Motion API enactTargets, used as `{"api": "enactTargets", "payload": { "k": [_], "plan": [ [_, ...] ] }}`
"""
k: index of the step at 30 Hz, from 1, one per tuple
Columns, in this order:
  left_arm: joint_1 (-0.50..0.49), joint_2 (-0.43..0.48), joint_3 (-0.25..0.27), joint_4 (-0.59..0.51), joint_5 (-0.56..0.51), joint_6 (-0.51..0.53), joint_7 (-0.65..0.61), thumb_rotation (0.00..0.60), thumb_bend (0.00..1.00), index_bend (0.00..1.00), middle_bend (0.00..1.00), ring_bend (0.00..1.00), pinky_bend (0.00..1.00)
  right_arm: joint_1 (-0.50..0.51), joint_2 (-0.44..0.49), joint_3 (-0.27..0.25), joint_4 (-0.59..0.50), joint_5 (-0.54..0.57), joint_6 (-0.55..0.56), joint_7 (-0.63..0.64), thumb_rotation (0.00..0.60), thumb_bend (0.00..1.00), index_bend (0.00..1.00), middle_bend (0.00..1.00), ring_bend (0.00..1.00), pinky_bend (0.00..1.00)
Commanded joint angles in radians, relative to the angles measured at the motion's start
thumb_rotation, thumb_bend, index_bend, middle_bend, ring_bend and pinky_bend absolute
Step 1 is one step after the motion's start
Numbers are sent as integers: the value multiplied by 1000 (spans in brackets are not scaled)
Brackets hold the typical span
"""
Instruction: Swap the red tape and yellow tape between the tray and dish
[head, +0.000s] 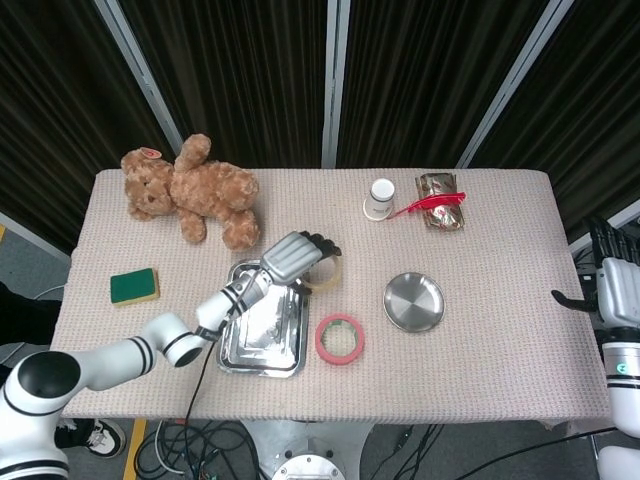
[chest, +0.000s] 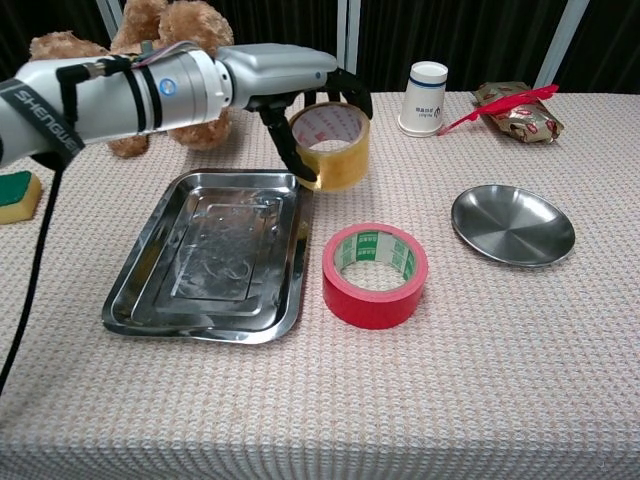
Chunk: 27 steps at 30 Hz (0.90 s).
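My left hand (chest: 300, 95) (head: 296, 255) grips the yellow tape (chest: 333, 145) (head: 327, 276) and holds it in the air, just past the right rim of the steel tray (chest: 160, 290) (head: 235, 357). The tray holds nothing. On the cloth between tray and dish lies the red tape (chest: 375, 275) (head: 340, 338). The round steel dish (chest: 513, 224) (head: 414, 301) sits to the right, bare. At the table's far right edge my right hand (head: 615, 275) hangs with fingers spread and holds nothing; the chest view does not show it.
A teddy bear (head: 190, 188) (chest: 150, 50) lies at the back left. A green sponge (head: 134, 286) (chest: 15, 195) sits near the left edge. A white paper cup (chest: 425, 97) (head: 380, 198) and a snack packet with a red feather (chest: 515, 108) (head: 440, 205) stand at the back right.
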Motion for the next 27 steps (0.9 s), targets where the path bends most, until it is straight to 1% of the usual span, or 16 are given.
{"api": "enactTargets", "payload": {
  "k": [1, 3, 5, 8, 10, 14, 18, 22, 25, 27],
  "plan": [
    [-39, -46, 5, 55, 18, -10, -51, 600, 159, 303, 302, 258, 375, -6, 0, 3, 7, 5, -3, 8, 600, 33, 0, 0, 0, 0],
    [-51, -68, 15, 89, 28, -7, -77, 600, 159, 287, 291, 253, 373, -8, -2, 4, 11, 4, -6, 11, 600, 35, 0, 0, 0, 0],
    [-60, -85, 29, 122, 38, -8, -101, 600, 158, 237, 253, 220, 356, -9, -4, 5, 13, 2, -9, 11, 600, 35, 0, 0, 0, 0],
    [-68, -99, 50, 156, 45, -15, -131, 600, 143, 129, 155, 123, 293, -11, -6, 6, 17, 1, -12, 12, 600, 36, 0, 0, 0, 0],
    [-69, -106, 56, 170, 48, -7, -150, 600, 131, 94, 111, 86, 267, -13, -9, 9, 21, -1, -9, 15, 600, 39, 0, 0, 0, 0],
    [-71, -120, 70, 201, 53, 9, -173, 600, 107, 75, 78, 62, 243, -16, -12, 13, 24, -4, -8, 18, 600, 42, 0, 0, 0, 0],
    [-67, -113, 82, 196, 56, 21, -180, 600, 95, 74, 76, 61, 243, -20, -13, 16, 25, -4, -8, 18, 600, 42, 0, 0, 0, 0],
    [-23, -49, 90, 113, 44, 69, -146, 600, 94, 74, 76, 61, 242, -27, -12, 17, 27, -7, -3, 23, 600, 42, 0, 0, 0, 0],
    [38, 56, 95, -33, 19, 117, -68, 600, 92, 74, 77, 61, 241, -30, -11, 18, 36, -7, -6, 26, 600, 42, 0, 0, 0, 0],
    [74, 139, 100, -168, -2, 137, -20, 600, 92, 74, 81, 61, 241, -27, -11, 20, 45, -4, -16, 25, 600, 42, 0, 0, 0, 0]
  ]
}}
